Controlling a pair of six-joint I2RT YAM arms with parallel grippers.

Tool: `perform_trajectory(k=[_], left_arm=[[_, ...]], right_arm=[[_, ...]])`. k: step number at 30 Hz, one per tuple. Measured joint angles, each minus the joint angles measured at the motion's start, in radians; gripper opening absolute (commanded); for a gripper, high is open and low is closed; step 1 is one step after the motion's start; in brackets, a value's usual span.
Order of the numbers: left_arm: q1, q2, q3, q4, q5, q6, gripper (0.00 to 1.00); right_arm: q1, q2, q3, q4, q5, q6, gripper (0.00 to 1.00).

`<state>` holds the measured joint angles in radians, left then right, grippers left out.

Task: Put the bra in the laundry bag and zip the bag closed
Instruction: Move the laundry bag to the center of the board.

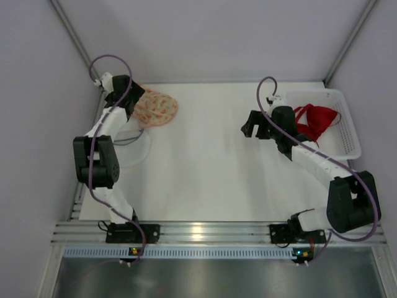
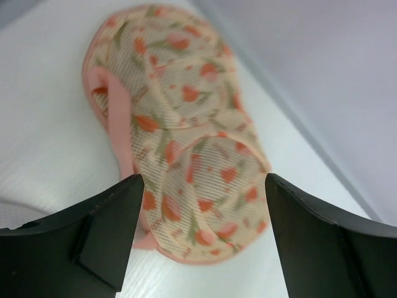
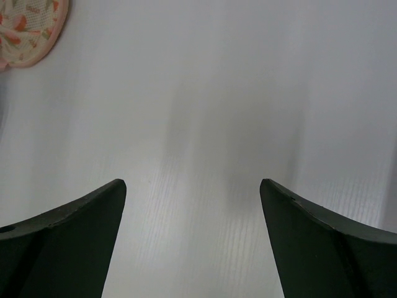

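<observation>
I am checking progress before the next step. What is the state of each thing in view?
laundry bag: lying on the table, bra not inside, zip unclear
bra: lying in the basket, not held
basket: upright, holds the bra
left gripper: open, above the laundry bag, holding nothing
right gripper: open, holding nothing, above the table

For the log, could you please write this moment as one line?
left gripper open at laundry bag | right gripper open, empty | bra in basket
</observation>
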<state>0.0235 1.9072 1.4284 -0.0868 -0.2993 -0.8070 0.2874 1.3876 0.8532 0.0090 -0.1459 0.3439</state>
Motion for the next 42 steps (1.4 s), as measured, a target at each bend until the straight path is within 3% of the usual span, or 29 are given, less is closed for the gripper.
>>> perform_trajectory(k=[5, 8, 17, 21, 25, 29, 31, 36, 42], left_arm=[[-0.021, -0.322, -0.092, -0.013, 0.072, 0.158, 0.86], [-0.105, -0.455, -0.109, -0.070, 0.051, 0.255, 0.85], [-0.555, -0.444, -0.116, -0.277, 0.040, 0.444, 0.87], [-0.630, -0.444, -0.136, -0.329, -0.018, 0.455, 0.98], [-0.546, -0.483, -0.207, -0.394, -0.121, 0.364, 0.98], [-0.237, -0.618, -0.356, -0.431, -0.090, 0.280, 0.98], [-0.139, -0.674, -0.385, -0.460, -0.129, 0.258, 0.97], [-0.128, -0.703, -0.391, -0.457, -0.166, 0.252, 0.92], [-0.092, -0.598, -0.414, -0.439, -0.196, 0.249, 0.87]], right_arm=[[-0.027, -0.091, -0.001, -0.023, 0.018, 0.011, 0.94], [-0.113, -0.170, -0.001, -0.045, 0.031, 0.020, 0.95], [-0.372, -0.252, 0.063, -0.165, 0.166, 0.014, 0.99], [-0.454, -0.271, 0.078, -0.196, 0.183, 0.002, 0.99], [-0.458, -0.324, 0.035, -0.180, 0.117, 0.000, 0.99], [-0.458, -0.349, -0.026, -0.169, 0.051, 0.001, 0.99], [-0.458, -0.347, -0.054, -0.164, 0.014, 0.003, 0.99], [-0.419, -0.323, -0.081, -0.148, -0.043, 0.018, 0.99], [-0.176, -0.251, -0.080, -0.145, -0.038, 0.029, 0.99]])
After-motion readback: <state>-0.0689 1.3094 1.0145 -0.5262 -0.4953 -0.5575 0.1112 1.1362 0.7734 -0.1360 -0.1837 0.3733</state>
